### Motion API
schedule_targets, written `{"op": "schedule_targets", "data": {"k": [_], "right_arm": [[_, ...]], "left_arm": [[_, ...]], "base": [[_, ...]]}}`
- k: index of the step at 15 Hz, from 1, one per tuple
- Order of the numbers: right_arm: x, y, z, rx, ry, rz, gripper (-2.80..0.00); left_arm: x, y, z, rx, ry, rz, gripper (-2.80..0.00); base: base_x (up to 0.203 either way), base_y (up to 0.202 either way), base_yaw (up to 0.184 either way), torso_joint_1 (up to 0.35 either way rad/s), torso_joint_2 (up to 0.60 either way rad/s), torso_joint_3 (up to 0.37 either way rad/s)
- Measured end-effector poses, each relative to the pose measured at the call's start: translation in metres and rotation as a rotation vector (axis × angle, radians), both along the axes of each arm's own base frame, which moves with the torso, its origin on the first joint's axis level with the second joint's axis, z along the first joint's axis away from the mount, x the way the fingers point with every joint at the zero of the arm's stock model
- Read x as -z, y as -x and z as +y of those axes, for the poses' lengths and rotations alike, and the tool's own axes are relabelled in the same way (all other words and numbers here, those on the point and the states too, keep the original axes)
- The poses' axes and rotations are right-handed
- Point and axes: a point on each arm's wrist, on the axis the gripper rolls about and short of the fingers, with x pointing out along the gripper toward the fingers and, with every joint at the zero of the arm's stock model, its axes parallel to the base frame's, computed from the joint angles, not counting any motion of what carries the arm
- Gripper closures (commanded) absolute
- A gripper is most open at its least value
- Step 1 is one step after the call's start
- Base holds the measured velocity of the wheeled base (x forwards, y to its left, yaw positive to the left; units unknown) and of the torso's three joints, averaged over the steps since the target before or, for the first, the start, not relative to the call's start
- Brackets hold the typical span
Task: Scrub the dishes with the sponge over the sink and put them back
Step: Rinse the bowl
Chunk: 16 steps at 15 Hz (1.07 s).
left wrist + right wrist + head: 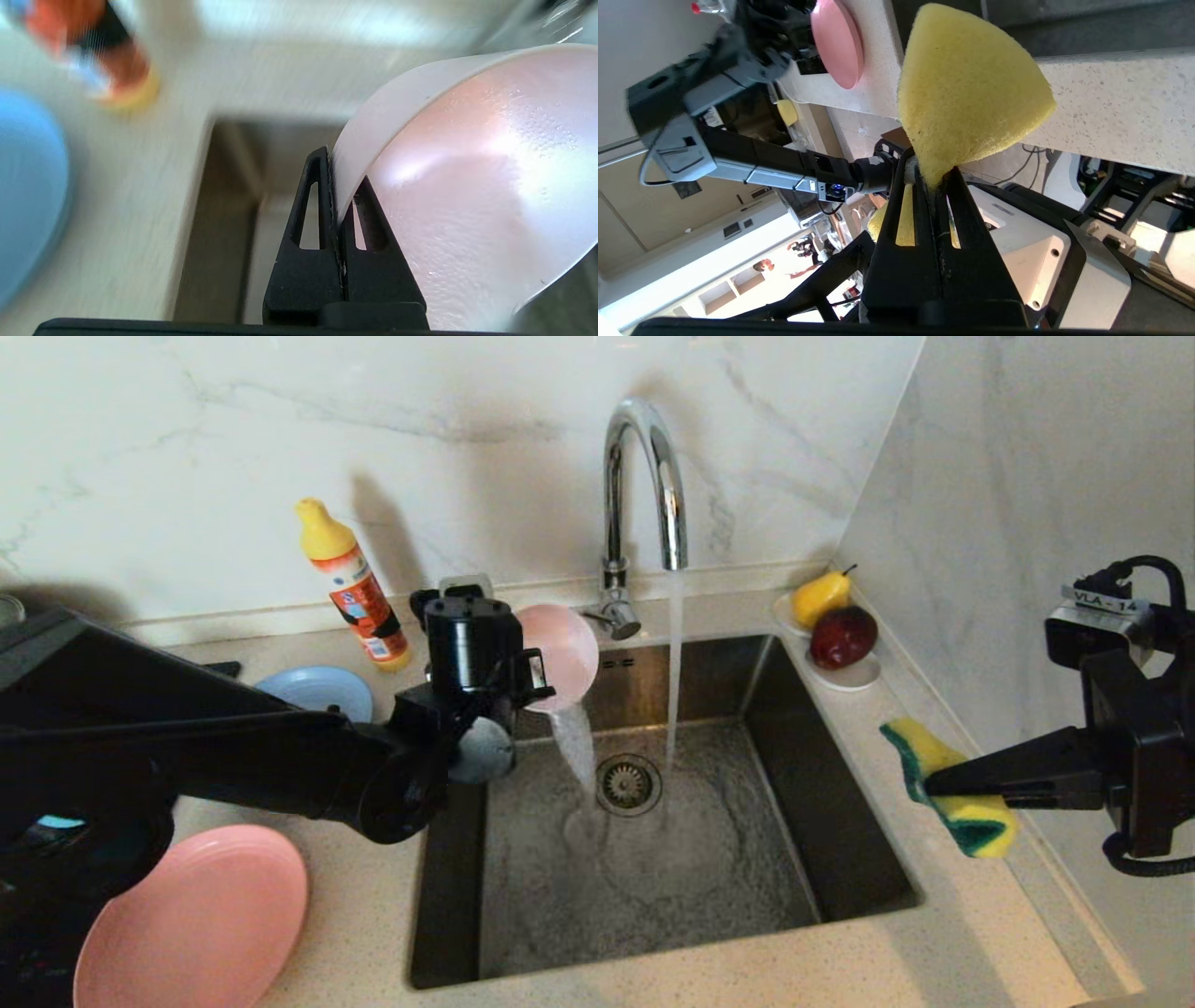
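Two hands are at work. In the head view, the left hand [532, 677] sits over the far left corner of the sink [840, 821], clamped on the rim of the pale pink dish [560, 653]. That dish is tipped, and water pours from its lower edge into the basin, landing just left of the drain strainer [627, 784]. A second stream falls from the faucet [644, 476] just right of the strainer. The left arm crosses the table [373, 896] and covers part of the blue-grey plate [317, 691] on the far left. The salmon-pink plate [196, 924] lies at the near left, partly under the arm. An orange detergent bottle [359, 593] stands against the far wall. The right hand [934, 782] hangs over the right side of the table, closed on the sponge [952, 784], clear of the basin. A white saucer [845, 674] with a pear [822, 597] and an apple [843, 637] sits at the far right corner.

In the left wrist view, the fingers [317, 205] pinch the wet dish [467, 186] at its rim; the blue plate [28, 196] and the bottle [103, 56] show blurred beyond.

In the right wrist view, the fingers [901, 219] squeeze the sponge [966, 93] at its waist, so the yellow face fans out and blocks much of the scene behind.
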Motion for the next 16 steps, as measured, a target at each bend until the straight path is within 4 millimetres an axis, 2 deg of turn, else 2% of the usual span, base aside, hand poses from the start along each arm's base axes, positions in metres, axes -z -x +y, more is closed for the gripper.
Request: {"op": "schedule_targets", "data": {"k": [7,16], "right_arm": [[0.002,-0.006,0.001,-0.003,-0.004,0.007,0.0],[0.001,-0.008,0.002,-0.006,-0.007,0.007,0.0]], "left_arm": [[0.005,0.02,0.026,0.208,0.02,-0.255,0.0],[-0.014,0.056,0.049,0.312,0.002,-0.393,0.0]], "base": [[0.0,0.0,0.0,0.0,0.0,0.0],[0.0,0.0,0.0,0.0,0.0,0.0]]}}
